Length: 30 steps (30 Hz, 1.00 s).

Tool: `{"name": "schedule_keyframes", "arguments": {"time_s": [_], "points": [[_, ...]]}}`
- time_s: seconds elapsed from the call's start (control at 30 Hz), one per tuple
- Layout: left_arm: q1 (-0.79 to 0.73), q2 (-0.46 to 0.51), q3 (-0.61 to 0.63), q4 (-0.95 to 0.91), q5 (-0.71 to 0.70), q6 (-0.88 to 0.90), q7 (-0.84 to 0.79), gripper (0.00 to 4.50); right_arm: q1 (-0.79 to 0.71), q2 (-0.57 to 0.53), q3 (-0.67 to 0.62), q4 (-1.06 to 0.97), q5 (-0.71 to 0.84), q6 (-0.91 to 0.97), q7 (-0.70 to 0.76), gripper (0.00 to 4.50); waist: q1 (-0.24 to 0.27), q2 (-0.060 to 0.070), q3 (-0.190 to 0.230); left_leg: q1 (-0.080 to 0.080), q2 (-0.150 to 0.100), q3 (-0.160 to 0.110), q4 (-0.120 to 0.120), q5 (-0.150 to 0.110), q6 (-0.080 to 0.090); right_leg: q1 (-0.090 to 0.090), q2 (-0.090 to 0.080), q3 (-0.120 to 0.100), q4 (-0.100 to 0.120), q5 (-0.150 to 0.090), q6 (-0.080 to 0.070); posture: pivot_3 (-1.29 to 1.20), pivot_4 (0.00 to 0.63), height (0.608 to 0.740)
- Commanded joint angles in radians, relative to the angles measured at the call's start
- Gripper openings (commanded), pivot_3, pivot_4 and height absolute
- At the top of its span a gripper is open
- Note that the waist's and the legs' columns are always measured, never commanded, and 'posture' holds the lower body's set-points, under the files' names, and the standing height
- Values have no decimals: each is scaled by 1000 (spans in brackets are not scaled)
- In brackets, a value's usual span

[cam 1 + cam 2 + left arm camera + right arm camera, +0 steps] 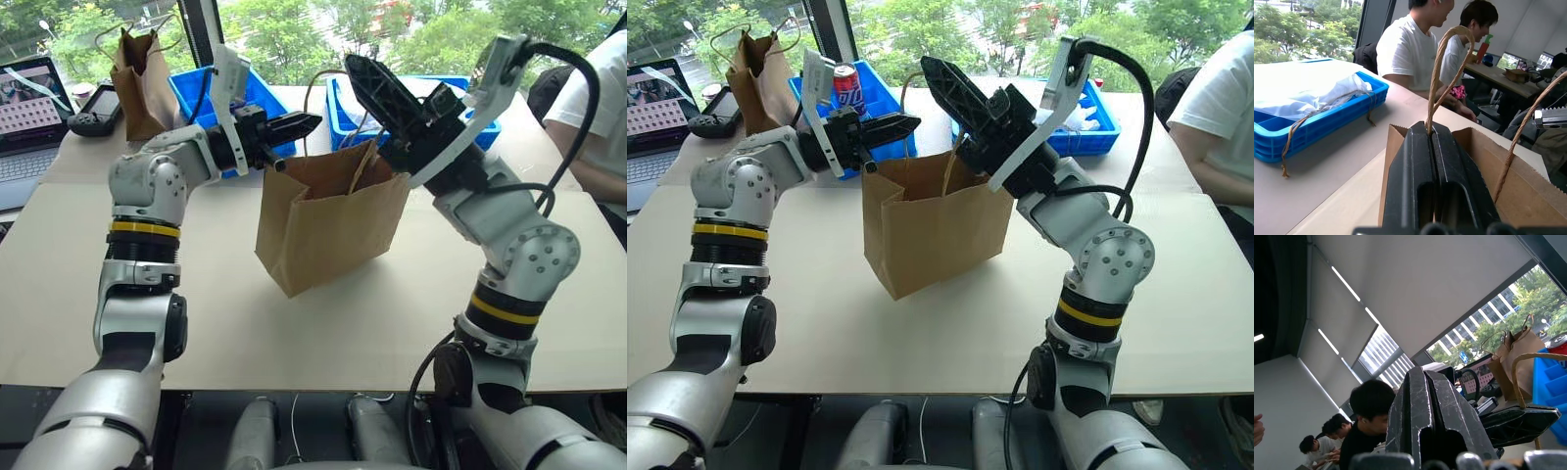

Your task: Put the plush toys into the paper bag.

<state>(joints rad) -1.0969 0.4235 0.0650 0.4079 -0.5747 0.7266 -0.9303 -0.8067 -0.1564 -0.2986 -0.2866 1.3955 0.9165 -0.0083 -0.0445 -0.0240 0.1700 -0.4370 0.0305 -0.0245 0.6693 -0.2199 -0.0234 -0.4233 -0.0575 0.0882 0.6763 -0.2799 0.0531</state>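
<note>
Your left gripper (299,124) was clamped on a twine handle (1437,73) of the paper bag (328,230), at its far rim. Your right gripper (364,78) hung clenched and empty above the bag's mouth; no plush toys showed outside the bag.

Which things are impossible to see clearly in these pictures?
- Inside of the paper bag: head views, its front wall hides any plush toys.
- Bag's far rim: right pincer covers it.
- Darker bag: contents hidden by its walls.
- Blue bins: partly behind left pincer.
</note>
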Motion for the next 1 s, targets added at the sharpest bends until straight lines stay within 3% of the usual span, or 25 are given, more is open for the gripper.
{"name": "schedule_keyframes", "arguments": {"time_s": [0.03, 0.53, 0.63, 0.97, 1.0], "points": [[4, 7, -1, -37, 8, -9, -19, 0, 28, -16, 33, -51, 25, -13, -27, 55, -1, 0, 0, 0, 0, 0, 0, 0, 0, 0, 0, 0, 0, 0, 0, 0, 150, 715], [64, 1, 22, -151, -67, 139, -24, 0, 99, -157, 86, -100, 167, -1, -105, 55, 0, 0, 0, 0, 0, 0, 1, 1, 1, 0, 0, 0, 0, 0, 0, 0, 150, 715], [36, 2, 86, -130, -139, 224, -12, 795, 105, -188, 88, -108, 247, -1, -125, 808, 0, 0, 0, 0, 0, 0, 1, 1, 1, 0, 0, 0, 1, 0, 0, 0, 150, 715], [43, 150, 100, -141, -148, 238, -107, 4386, 88, -356, 103, -118, 388, -6, -135, 4256, -2, 0, 0, 0, 0, 0, 1, 1, 1, 0, 0, 0, 0, 0, 0, 0, 150, 715], [52, 173, 92, -142, -138, 228, -126, 4500, 86, -383, 111, -115, 412, 9, -128, 4471, -1, 0, 0, 0, 0, 0, 1, 1, 1, 0, 0, 0, 0, 0, 0, 0, 150, 715]]}}
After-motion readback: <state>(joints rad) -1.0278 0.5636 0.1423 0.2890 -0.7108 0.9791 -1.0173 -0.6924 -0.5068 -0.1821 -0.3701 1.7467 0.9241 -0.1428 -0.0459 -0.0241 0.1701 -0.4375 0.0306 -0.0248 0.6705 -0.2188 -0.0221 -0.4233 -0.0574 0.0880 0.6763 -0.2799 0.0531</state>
